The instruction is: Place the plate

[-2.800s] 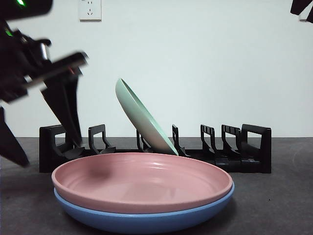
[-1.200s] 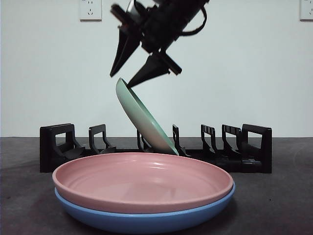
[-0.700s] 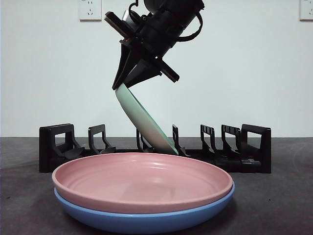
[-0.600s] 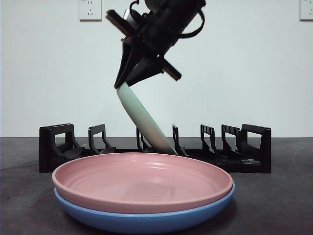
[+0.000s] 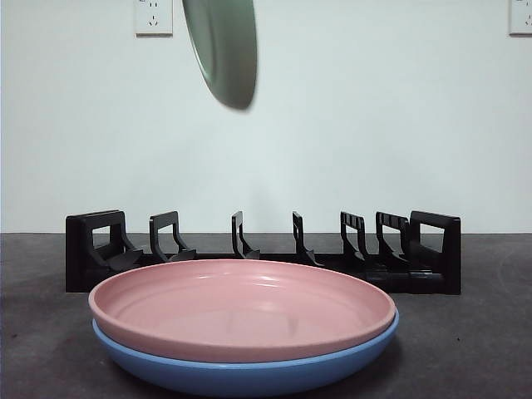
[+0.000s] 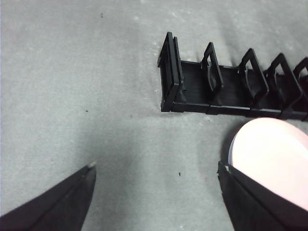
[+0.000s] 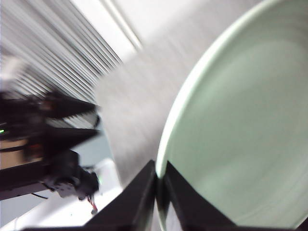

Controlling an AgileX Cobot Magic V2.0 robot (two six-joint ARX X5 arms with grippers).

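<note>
A pale green plate [image 5: 223, 50] hangs high above the black rack [image 5: 266, 258], standing almost on edge; the arm carrying it is cut off by the front view's top edge. In the right wrist view my right gripper [image 7: 160, 166] is shut on the rim of this green plate [image 7: 240, 125]. A pink plate [image 5: 241, 307] lies stacked in a blue plate [image 5: 249, 374] in front of the rack. My left gripper [image 6: 156, 166] is open and holds nothing. It hovers over the grey table near the rack's end [image 6: 171, 77] and the pink plate's edge [image 6: 274, 159].
The rack's slots [image 5: 241, 237] all stand bare. A wall socket [image 5: 154, 17] is on the white wall behind. A blurred dark arm [image 7: 48, 144] shows at the side of the right wrist view.
The right gripper closed on the green plate's rim and lifted it out of the rack, up and slightly left. The left arm has withdrawn from the front view.
</note>
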